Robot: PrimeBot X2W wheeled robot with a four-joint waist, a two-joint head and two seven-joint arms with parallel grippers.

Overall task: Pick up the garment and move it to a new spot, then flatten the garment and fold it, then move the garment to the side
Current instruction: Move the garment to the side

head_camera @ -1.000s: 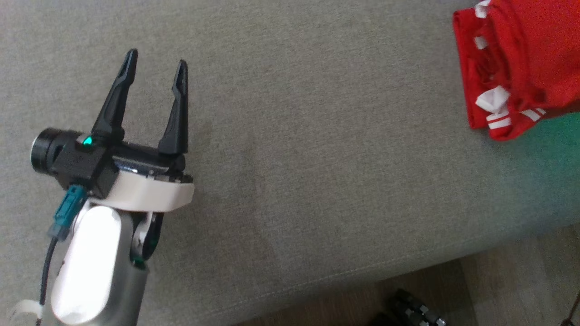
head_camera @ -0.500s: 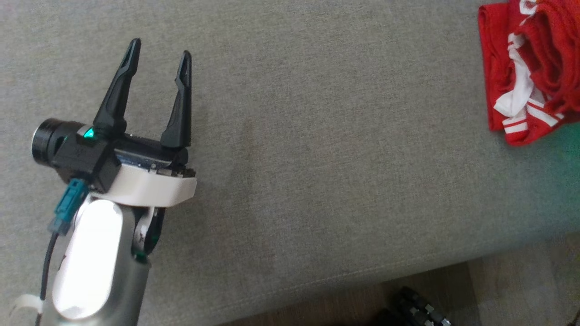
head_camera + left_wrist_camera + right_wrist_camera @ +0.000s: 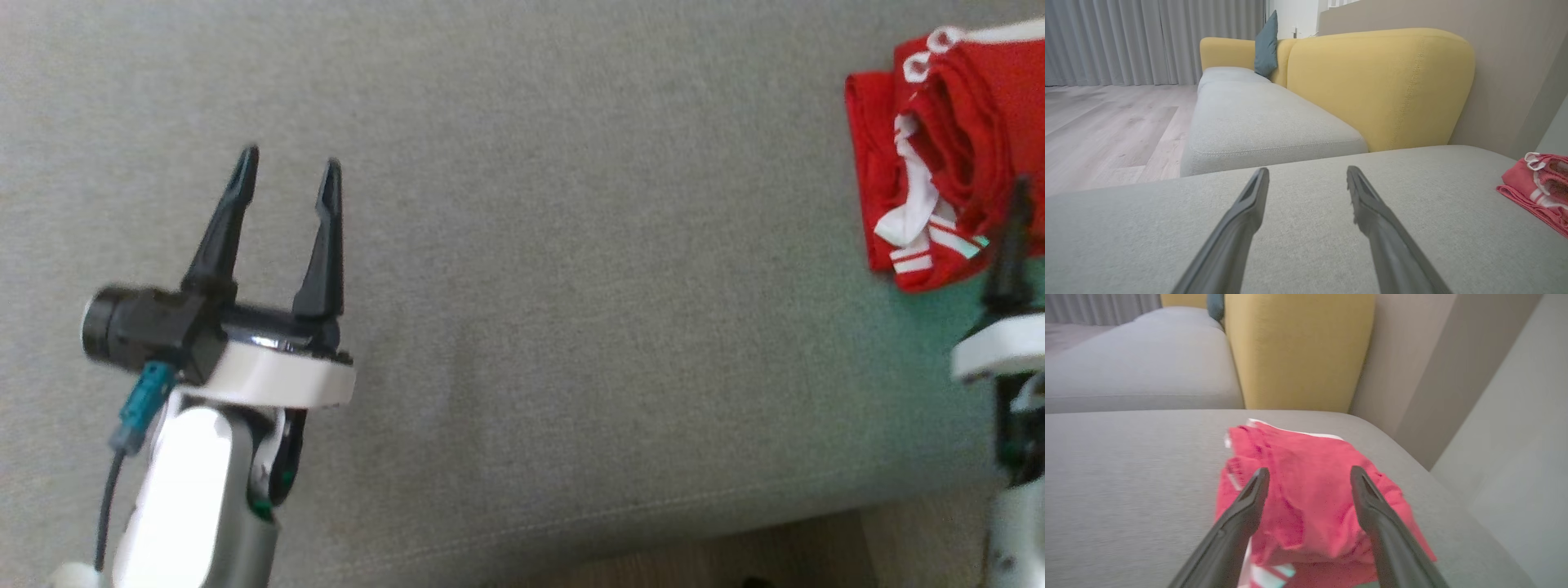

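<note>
Since a second ago our right gripper has come into the head view, fingers spread apart and empty; the folded red garment with white trim lies just beyond its fingertips on the grey sofa cushion. Our left gripper, also spread and empty, hovers well away from it. We judge a retreating finger could snag the loose folds and drag them open. Nothing here serves as a container; the garment lies straight on the cushion.
</note>
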